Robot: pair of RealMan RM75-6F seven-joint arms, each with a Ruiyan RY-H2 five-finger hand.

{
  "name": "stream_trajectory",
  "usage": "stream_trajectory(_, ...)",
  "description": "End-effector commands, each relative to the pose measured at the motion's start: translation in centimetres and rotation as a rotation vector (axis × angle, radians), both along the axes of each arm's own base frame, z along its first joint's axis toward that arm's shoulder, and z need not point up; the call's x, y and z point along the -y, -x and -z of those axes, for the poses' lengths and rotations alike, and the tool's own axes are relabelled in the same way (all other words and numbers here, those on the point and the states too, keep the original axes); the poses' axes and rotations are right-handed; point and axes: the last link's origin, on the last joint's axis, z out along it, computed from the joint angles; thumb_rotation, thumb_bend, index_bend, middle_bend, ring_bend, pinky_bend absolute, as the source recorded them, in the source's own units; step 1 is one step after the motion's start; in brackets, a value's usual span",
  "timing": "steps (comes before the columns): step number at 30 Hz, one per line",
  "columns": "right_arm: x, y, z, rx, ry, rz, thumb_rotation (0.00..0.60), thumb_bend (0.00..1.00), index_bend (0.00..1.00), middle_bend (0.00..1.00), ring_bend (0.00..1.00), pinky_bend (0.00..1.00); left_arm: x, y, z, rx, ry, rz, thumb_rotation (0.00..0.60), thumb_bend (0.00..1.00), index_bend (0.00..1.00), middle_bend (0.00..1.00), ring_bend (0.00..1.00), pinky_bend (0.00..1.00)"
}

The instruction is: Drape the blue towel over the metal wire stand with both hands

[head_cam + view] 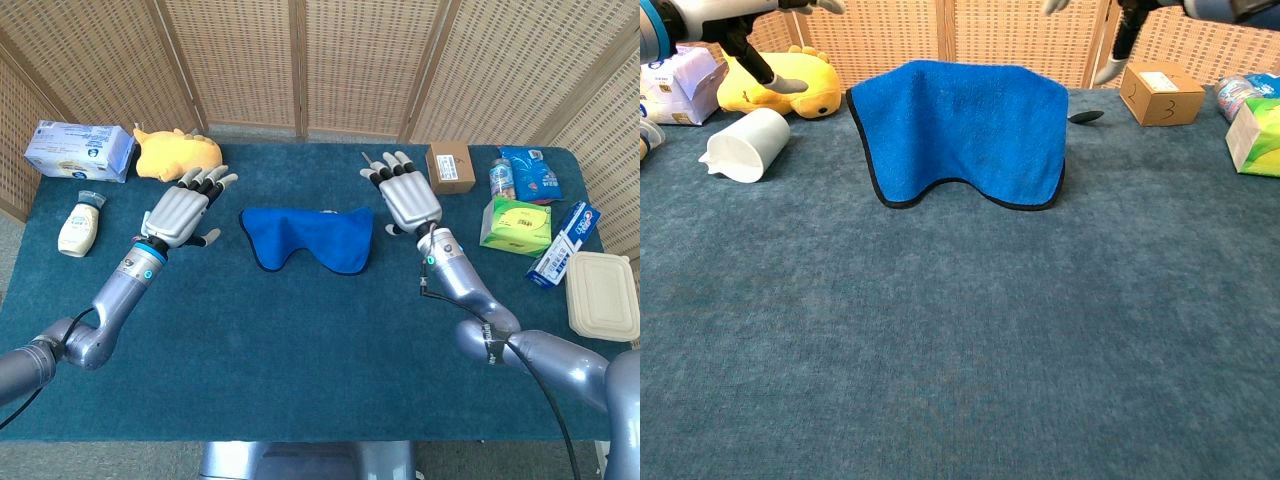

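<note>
blue towel (pixel 958 128) hangs draped, both robot hands apart from it.

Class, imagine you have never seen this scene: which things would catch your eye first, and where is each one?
First the blue towel, hanging in the middle of the dark blue table and hiding whatever holds it up. Next the two silver robot hands, the left robot hand and the right robot hand, spread open on either side of it. Then the yellow plush toy at the back left.
</note>
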Motion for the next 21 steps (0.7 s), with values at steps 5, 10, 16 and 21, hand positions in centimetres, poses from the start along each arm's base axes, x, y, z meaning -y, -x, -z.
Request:
stream_trajectory(5,-0.3,1.7,-1.0,-0.061,0.021,-0.011,0.600,0.07,0.15,0.14,0.00,0.00,0.6,0.4,-1.5,0.030,-0.026,-0.010,0.600,0.41,0.00,0.00,0.00,0.00)
stream_trajectory(10,-0.6,2.7,-2.1,-0.047,0.035,-0.005,0.600,0.06,0.16,0.14,0.00,0.00,1.9,1.1,-2.9,0.067,-0.034,-0.030,0.600,0.41,0.04,0.00,0.00,0.00)
stream_trajectory(16,-1.5,4.4,-4.2,0.003,0.070,0.015,0.600,0.07,0.19,0.15,0.00,0.00,4.8,2.5,-4.6,0.072,-0.030,-0.058,0.600,0.41,0.09,0.00,0.00,0.00)
stream_trajectory(21,-3.3,6.3,-6.5,0.076,0.110,0.035,0.600,0.13,0.22,0.15,0.01,0.00,8.2,4.2,-6.1,0.105,-0.034,-0.122,0.600,0.41,0.15,0.02,0.00,0.00)
